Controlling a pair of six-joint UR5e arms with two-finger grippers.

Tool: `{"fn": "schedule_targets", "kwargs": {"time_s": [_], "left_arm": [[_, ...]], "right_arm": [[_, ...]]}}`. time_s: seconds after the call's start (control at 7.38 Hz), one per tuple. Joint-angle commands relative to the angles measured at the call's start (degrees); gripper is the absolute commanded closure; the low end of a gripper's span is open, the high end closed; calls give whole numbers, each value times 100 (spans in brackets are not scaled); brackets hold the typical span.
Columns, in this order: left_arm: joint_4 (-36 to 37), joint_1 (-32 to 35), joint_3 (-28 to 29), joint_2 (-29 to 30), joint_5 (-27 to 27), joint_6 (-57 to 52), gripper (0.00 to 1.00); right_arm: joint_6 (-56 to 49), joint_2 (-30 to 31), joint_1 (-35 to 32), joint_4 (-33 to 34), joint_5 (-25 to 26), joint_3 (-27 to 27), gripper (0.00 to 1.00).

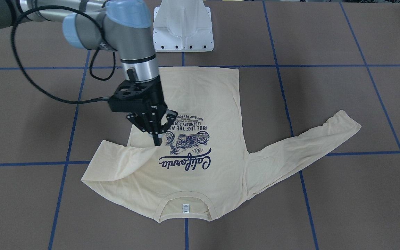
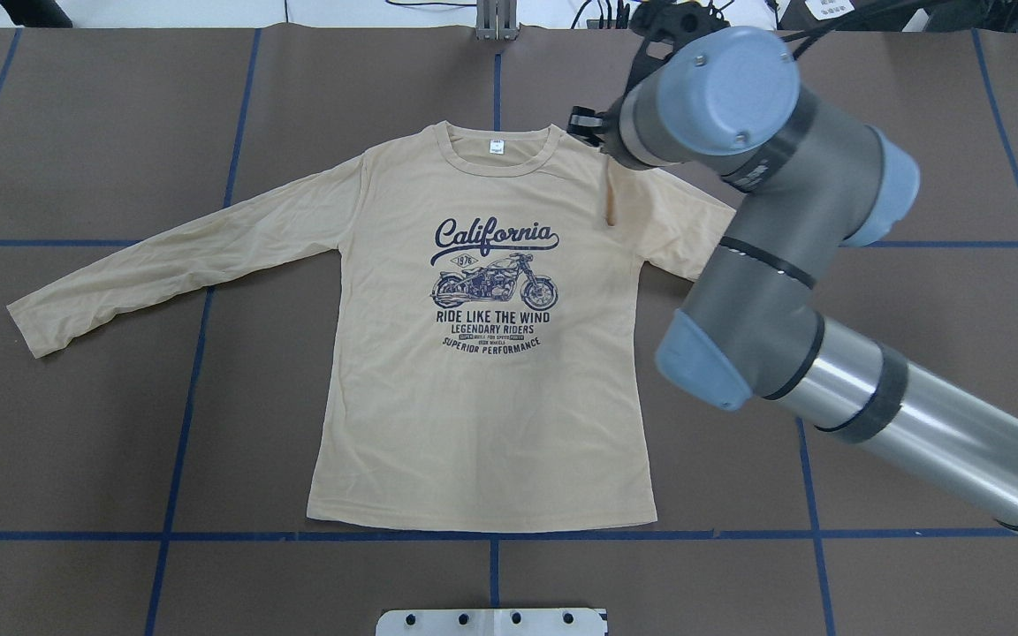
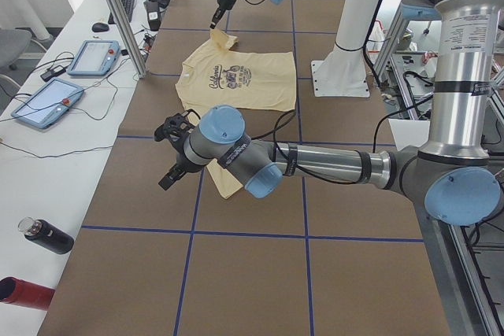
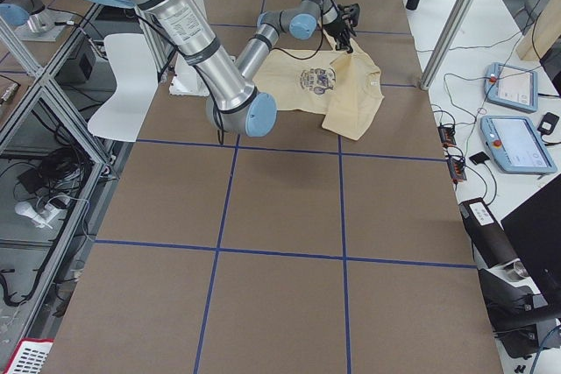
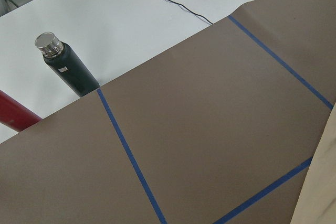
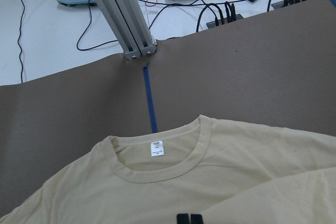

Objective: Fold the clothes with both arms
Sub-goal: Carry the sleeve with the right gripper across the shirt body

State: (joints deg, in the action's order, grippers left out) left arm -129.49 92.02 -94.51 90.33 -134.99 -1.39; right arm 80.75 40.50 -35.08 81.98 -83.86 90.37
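Note:
The cream-yellow T-shirt (image 2: 474, 424) lies flat on the brown table, print up, with its collar at the far side from the robot. My right gripper (image 1: 157, 140) is shut on the cuff of the shirt's left sleeve (image 1: 116, 163) and holds it just above the print, so the sleeve lies doubled over the chest. Its fingertips (image 6: 189, 219) show at the bottom edge of the right wrist view. The other sleeve (image 2: 173, 256) lies stretched out flat. My left gripper (image 3: 169, 175) hovers beside that sleeve's end; it is open.
The white pedestal base (image 1: 183, 26) stands at the robot's edge of the table. A black bottle (image 5: 68, 66) and a red one (image 5: 13, 116) stand on the white side bench beyond the table edge. An aluminium post (image 6: 123, 14) stands behind the collar. Blue tape lines cross the table.

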Motion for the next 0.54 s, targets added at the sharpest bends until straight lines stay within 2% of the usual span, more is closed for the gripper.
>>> {"fn": "schedule_targets", "kwargs": {"time_s": [0.0, 0.14, 0.41], "left_arm": [[-6, 0, -6, -24, -10, 25, 0], [-6, 0, -6, -33, -19, 25, 0], [-6, 0, -6, -41, -19, 60, 0]], "right_arm": [[501, -1374, 710, -7, 850, -1428, 100], [764, -1909, 870, -16, 1002, -2165, 100], [863, -2624, 941, -25, 1021, -3126, 100]]}}
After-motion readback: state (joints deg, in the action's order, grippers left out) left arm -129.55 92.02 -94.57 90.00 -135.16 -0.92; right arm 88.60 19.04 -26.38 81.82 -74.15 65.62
